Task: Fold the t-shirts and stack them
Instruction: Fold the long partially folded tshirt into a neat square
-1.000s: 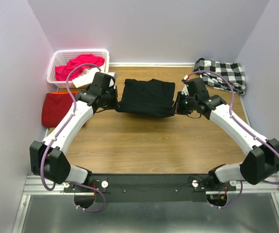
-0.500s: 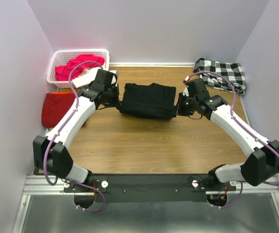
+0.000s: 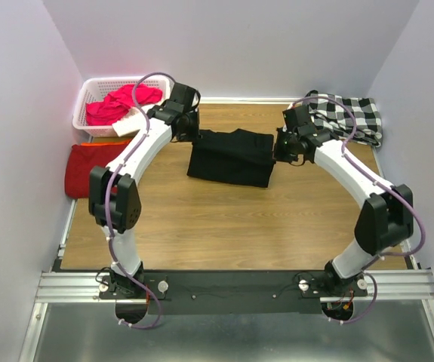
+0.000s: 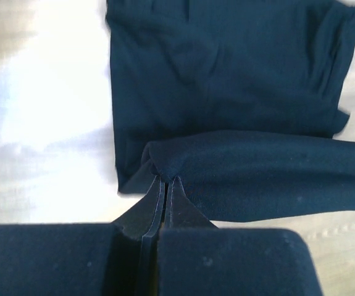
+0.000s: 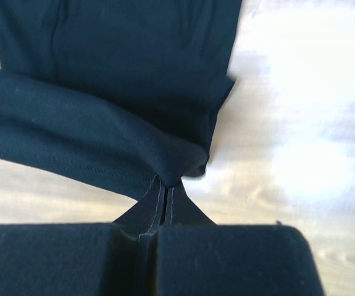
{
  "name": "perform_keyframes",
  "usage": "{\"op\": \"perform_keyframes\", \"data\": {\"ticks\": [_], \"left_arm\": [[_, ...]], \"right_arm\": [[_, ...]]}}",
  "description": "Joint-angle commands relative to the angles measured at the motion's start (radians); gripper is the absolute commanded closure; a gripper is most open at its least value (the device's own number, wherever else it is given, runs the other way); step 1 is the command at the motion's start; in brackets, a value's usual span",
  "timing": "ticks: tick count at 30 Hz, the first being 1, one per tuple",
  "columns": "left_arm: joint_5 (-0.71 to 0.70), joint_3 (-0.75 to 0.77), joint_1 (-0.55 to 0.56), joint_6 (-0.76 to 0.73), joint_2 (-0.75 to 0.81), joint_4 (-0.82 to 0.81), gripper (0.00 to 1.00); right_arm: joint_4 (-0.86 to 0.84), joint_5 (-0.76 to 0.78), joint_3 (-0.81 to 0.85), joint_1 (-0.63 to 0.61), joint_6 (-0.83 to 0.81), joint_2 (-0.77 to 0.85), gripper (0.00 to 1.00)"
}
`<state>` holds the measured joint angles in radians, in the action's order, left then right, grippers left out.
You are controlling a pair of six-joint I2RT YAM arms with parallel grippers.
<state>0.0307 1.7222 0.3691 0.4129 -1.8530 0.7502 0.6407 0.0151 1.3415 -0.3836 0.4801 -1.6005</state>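
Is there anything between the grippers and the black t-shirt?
Nothing visible is. The left gripper and the right gripper are each shut on a raised fold of the black t-shirt, at its opposite ends.

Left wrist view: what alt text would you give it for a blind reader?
The left gripper, shut, pinches a raised fold of the black t-shirt. The rest of the shirt lies folded beyond it on a pale wooden table.
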Motion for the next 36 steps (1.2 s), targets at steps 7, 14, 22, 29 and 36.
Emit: {"op": "perform_keyframes", "data": {"ticks": [7,14,22,29,36], "left_arm": [[-0.103,0.419,-0.044,-0.068,-0.304,0.086,1.00],[0.010,0.608,-0.082,-0.075,-0.511,0.098,1.00],[0.159,0.610,-0.111,-0.134,-0.635,-0.093,1.00],[0.183,0.625,-0.114,-0.117,-0.657,-0.301,0.76],[0.086,0.591,-0.121,-0.065,-0.551,-0.455,0.60]], "right_arm": [[-0.061,0.040,0.229,0.097,-0.074,-0.263,0.99],[-0.064,0.011,0.407,0.124,-0.075,-0.469,0.99],[-0.073,0.023,0.562,0.141,-0.052,-0.636,0.99],[-0.081,0.043,0.731,0.152,-0.031,-0.757,0.79],[-0.082,0.054,0.880,0.195,-0.032,-0.780,0.52]]}}
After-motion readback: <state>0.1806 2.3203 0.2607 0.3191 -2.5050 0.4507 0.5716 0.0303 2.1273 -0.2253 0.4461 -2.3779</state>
